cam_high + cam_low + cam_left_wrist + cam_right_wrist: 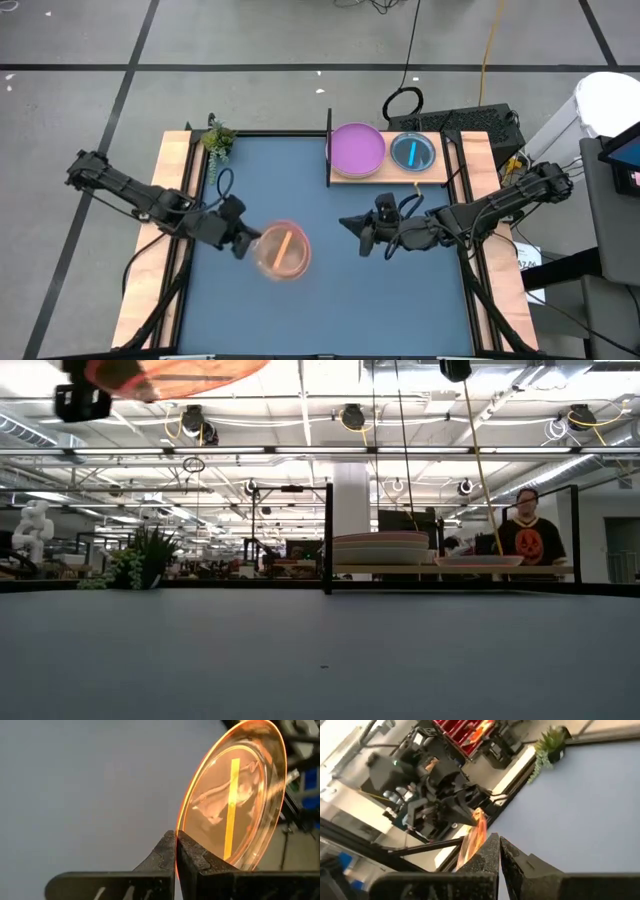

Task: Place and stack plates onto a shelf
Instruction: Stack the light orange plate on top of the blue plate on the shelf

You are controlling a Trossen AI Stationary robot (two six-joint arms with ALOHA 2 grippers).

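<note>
A translucent orange dish (pixel 284 250) hangs over the blue mat's middle left, with my left gripper (pixel 243 241) shut on its edge; the low view shows it high up (pixel 175 372). My right gripper (pixel 346 222) is shut on nothing, raised over the mat's middle right and pointing toward the dish. The shelf (pixel 440 172), a light wooden board with a black upright panel (pixel 329 150), lies at the far right. On it rest a stack of larger plates with a purple one on top (pixel 357 148) and a cyan dish (pixel 412 152). My left gripper pinches the orange dish's rim (pixel 181 834) between its two shut fingers (pixel 162 855), on the side of the dish nearest the table's left edge. The fingers reach in from the left, slanting down. The dish is lifted clear of the mat and extends beyond the fingertips.
A small potted plant (pixel 217 140) stands at the mat's far left corner. A cable loop (pixel 402 103) lies behind the shelf, and equipment crowds the right edge. A person (pixel 525 532) sits beyond the table. Bare mat (pixel 320 300) stretches between and in front of the arms.
</note>
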